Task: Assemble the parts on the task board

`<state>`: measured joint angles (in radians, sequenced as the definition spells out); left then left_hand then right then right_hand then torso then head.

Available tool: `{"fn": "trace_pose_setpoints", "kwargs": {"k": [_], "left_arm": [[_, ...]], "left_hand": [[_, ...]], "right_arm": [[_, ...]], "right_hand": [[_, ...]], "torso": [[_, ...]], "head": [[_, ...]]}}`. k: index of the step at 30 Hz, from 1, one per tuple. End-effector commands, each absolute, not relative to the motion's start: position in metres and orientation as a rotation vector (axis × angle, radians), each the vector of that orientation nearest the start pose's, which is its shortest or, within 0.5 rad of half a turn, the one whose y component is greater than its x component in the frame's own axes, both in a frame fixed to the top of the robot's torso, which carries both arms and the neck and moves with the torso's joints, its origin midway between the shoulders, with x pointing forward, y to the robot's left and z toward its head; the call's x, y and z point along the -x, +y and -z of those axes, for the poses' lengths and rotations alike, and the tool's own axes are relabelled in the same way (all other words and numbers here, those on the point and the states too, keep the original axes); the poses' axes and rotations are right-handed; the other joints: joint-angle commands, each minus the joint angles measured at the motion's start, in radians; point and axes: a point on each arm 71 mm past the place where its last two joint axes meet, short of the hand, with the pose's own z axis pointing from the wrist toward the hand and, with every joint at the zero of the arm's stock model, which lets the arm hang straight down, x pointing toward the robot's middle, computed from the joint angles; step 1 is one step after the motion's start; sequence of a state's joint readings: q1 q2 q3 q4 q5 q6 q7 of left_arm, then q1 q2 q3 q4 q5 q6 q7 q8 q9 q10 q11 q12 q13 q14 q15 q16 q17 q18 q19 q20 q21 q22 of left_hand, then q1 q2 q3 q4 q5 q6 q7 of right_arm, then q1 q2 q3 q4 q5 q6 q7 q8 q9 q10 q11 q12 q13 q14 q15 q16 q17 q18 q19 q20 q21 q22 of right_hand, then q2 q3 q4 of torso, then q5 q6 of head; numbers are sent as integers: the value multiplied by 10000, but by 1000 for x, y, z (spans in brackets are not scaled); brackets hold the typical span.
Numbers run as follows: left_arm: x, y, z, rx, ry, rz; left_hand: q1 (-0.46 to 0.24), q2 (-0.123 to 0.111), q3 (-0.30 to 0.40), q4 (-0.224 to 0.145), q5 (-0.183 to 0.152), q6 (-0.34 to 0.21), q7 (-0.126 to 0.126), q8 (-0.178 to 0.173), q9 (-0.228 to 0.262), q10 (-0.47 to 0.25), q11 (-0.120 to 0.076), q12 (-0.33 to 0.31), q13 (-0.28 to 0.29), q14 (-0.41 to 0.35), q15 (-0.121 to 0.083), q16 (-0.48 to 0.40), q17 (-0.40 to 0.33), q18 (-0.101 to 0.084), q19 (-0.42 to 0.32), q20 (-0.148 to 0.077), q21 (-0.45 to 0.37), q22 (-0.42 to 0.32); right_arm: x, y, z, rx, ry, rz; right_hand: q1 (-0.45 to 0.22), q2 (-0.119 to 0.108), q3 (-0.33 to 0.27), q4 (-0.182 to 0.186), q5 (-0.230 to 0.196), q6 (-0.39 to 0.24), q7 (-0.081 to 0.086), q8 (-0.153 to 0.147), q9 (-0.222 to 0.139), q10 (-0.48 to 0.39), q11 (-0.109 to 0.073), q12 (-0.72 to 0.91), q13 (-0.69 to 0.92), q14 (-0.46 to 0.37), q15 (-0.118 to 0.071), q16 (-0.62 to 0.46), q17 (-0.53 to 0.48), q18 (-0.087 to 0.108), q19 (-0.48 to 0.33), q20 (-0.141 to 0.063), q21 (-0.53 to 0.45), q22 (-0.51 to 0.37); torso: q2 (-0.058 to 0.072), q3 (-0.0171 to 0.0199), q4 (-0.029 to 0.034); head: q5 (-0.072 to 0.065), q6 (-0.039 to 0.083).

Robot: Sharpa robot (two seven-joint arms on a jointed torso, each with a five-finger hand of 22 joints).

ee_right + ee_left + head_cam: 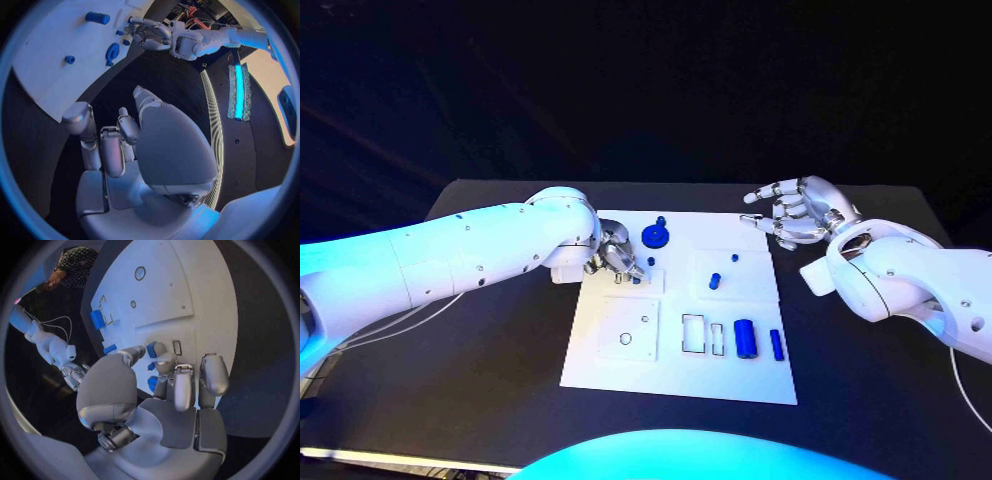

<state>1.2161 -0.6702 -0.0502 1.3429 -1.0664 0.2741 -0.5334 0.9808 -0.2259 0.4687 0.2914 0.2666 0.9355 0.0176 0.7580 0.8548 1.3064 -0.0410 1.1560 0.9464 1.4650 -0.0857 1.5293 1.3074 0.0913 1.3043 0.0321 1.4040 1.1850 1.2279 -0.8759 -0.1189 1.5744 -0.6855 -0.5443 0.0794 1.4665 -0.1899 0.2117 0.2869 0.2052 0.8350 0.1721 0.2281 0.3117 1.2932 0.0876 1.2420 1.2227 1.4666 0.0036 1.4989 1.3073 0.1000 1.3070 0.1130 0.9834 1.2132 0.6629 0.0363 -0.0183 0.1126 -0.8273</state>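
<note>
While the left hand point(615, 257) pinches a small blue part point(151, 349) over the task board point(678, 375) and the right hand point(798, 212) hovers empty, fingers apart, a tilted part could jam.

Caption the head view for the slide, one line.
Left hand works small blue parts on the white task board; right hand hovers open off its far corner.
</note>
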Motion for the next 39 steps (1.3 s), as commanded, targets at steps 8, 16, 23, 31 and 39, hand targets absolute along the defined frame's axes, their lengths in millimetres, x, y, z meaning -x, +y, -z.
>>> {"fn": "trace_pose_setpoints", "kwargs": {"k": [8, 16, 23, 31, 39], "left_arm": [[-498, 183, 234, 1048, 24152, 3819], [-497, 180, 217, 1537, 23670, 4614], [-501, 192, 189, 2364, 22993, 5215], [-525, 215, 162, 2711, 22046, 4573], [-542, 221, 165, 2671, 22076, 3888]], "left_hand": [[-167, 134, -416, 18, -528, 44, 50, -101, -13, -59, -9, 47, -13, 863, -66, 42, 1977, -99, 50, 12, -80, 5], [-16, 167, -504, -1, -553, -67, 79, -164, -18, -232, 14, -144, -275, 786, -57, -106, 1726, -58, -80, 4, -174, -182], [317, 342, -840, 13, -463, -833, 470, -878, -331, -1147, 352, -991, -1399, 620, 225, -383, 1282, 34, -472, 152, -474, -675], [911, 577, -1060, 5, -391, -1635, 1052, -2291, -1404, -1956, 856, -1801, -2578, 575, 666, -403, 1204, 57, -538, 508, -542, -741], [1001, 587, -1083, 7, -382, -1568, 1055, -2324, -1476, -1971, 865, -1810, -2610, 576, 682, -395, 1210, 57, -530, 534, -537, -726]], "right_arm": [[-475, -215, 191, -5701, 16008, -10111], [-475, -217, 194, -5730, 16030, -10085], [-475, -220, 195, -5783, 16021, -10000], [-476, -222, 195, -5816, 15999, -9925], [-475, -222, 195, -5809, 16009, -9925]], "right_hand": [[-6, 96, 61, -21, 37, 0, -8, 68, -17, -1, -32, 22, -15, 541, 65, -49, 878, 188, -5, 7, -36, -8], [-20, 92, 62, -16, 34, -4, -8, 69, -24, 3, -32, 29, -15, 542, 65, -51, 877, 189, -4, 6, -47, -12], [-20, 92, 62, -16, 34, -4, -8, 69, -24, 3, -32, 29, -15, 542, 65, -51, 877, 189, -4, 6, -47, -12], [-20, 92, 62, -16, 34, -4, -8, 69, -24, 3, -32, 29, -15, 542, 65, -51, 877, 189, -4, 6, -47, -12], [-20, 92, 62, -16, 34, -4, -8, 69, -24, 3, -32, 29, -15, 542, 65, -51, 877, 189, -4, 6, -47, -12]], "torso": [[-4, 4, -3], [14, -18, 5], [-15, 20, 22], [4, 22, 2], [34, 19, -33]], "head": [[0, 64], [19, 159], [26, 212], [55, 308], [97, 389]]}}
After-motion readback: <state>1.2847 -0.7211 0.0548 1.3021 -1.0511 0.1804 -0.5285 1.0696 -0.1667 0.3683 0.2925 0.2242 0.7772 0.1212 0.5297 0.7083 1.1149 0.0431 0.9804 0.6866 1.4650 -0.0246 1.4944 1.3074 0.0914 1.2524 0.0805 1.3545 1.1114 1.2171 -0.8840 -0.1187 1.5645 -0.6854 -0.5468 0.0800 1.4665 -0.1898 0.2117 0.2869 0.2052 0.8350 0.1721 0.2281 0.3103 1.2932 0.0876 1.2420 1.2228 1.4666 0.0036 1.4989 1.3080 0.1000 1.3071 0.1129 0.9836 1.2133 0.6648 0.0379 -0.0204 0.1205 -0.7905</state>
